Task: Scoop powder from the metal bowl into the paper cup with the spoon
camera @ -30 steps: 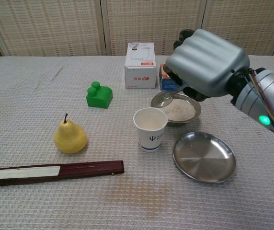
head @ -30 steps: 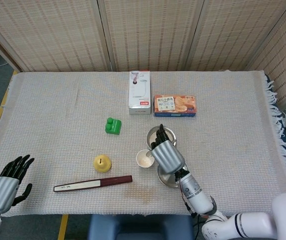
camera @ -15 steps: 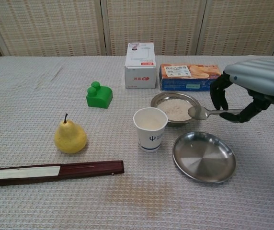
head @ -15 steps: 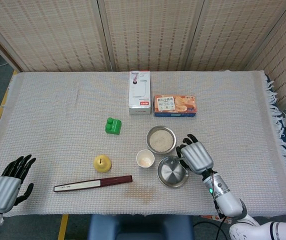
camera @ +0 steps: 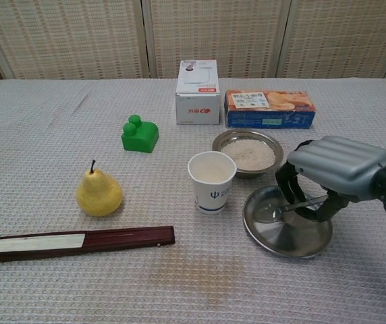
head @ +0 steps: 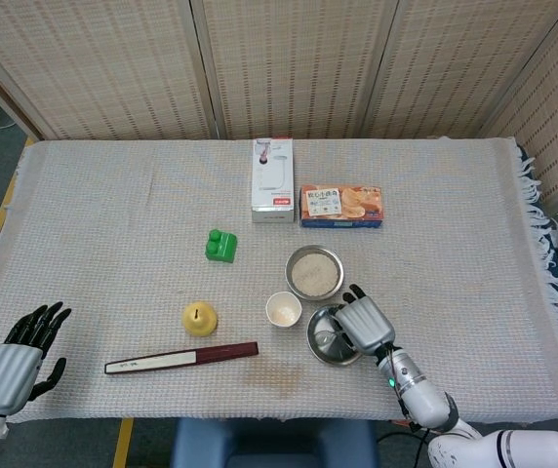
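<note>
The metal bowl (head: 314, 272) (camera: 247, 154) holds white powder and sits behind the paper cup (head: 283, 310) (camera: 211, 181), which has powder inside. My right hand (head: 362, 324) (camera: 338, 170) hovers over the empty metal plate (head: 326, 341) (camera: 287, 233), right of the cup. It pinches the spoon (camera: 284, 210) (head: 325, 340), whose scoop lies low over the plate's left side. My left hand (head: 18, 353) hovers open at the table's near left corner, far from everything.
A yellow pear (camera: 98, 192) and a long dark fan (camera: 71, 241) lie left of the cup. A green block (camera: 140, 135) stands further back. A white box (camera: 198, 82) and a biscuit box (camera: 268, 108) stand behind the bowl.
My right hand carried the spoon from over the bowl out to the right, then came back down over the plate. The left hand stayed put.
</note>
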You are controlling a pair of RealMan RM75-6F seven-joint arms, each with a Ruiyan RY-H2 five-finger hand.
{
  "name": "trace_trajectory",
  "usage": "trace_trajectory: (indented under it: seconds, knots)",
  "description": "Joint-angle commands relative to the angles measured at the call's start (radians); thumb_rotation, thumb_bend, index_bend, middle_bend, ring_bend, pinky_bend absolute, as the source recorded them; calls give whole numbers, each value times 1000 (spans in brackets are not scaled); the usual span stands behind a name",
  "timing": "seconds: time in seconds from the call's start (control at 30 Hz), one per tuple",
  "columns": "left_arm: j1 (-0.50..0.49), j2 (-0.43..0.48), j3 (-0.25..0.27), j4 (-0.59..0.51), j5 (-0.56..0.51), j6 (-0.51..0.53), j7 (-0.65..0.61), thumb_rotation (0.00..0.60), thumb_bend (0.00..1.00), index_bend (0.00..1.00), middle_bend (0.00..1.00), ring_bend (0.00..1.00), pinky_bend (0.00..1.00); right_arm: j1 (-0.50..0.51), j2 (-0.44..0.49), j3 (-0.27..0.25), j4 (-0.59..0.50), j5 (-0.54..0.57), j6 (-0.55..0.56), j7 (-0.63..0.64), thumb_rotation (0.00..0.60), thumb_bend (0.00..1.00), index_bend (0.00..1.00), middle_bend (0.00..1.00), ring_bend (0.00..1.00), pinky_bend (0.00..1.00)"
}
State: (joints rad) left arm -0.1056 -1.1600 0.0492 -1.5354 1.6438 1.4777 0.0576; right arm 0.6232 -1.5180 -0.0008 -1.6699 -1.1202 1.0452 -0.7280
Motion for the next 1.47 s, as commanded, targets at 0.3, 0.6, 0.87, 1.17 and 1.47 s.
trace_trajectory:
  seconds: [0.3,0.6,0.87,1.17,1.47]
  knots:
    - [-5,0,1,-3,-10,-16,3,600,454,0,0,0,123,11,-56,-13,53,21,-17,-53,600,312,655,545,237,145]
    - [-5,0,0,-2,-12,-17,4,600,454,0,0,0,124,21,-3,-18,-9,70,-30,-86,600,291,289,326,144,105]
    - [2,4,1,-8,-5,1,3,600,453,0,0,0,124,-42,96,-23,-124,-35,100,-1,600,248,194,275,128,97]
    - [17,-10,-9,55,76,125,-108,600,410,0,0,0,122,-368,196,-149,-58,-340,587,209,600,224,8,18,0,0]
    - [20,-13,-33,48,13,101,-59,600,398,0,0,0,117,-511,281,-108,9,-323,711,437,600,211,0,0,0,0]
